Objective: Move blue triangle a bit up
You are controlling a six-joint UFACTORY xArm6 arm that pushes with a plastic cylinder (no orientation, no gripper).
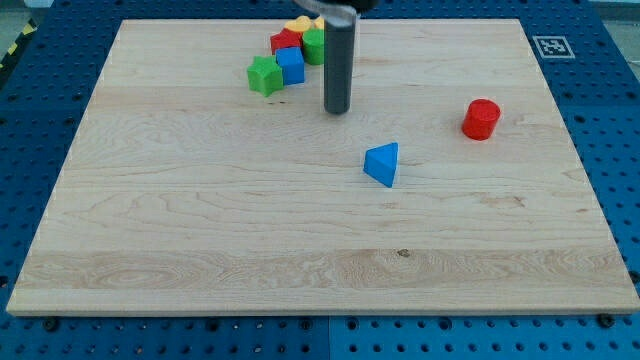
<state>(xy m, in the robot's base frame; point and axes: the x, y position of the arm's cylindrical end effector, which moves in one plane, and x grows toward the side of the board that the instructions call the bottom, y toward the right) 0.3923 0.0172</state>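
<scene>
The blue triangle [382, 163] lies on the wooden board [200, 230] a little right of the middle. My tip [337, 110] stands above and to the left of it, well apart from it. The tip is just right of a cluster of blocks near the view's top: a green star [265, 76], a blue cube [291, 66], a red block [284, 42], a green block [314, 46] and a yellow block [297, 24] partly hidden behind the rod.
A red cylinder [481, 119] stands at the view's right, above and to the right of the blue triangle. The board is surrounded by a blue perforated table [600, 120]. A marker tag [551, 45] sits off the board's top right corner.
</scene>
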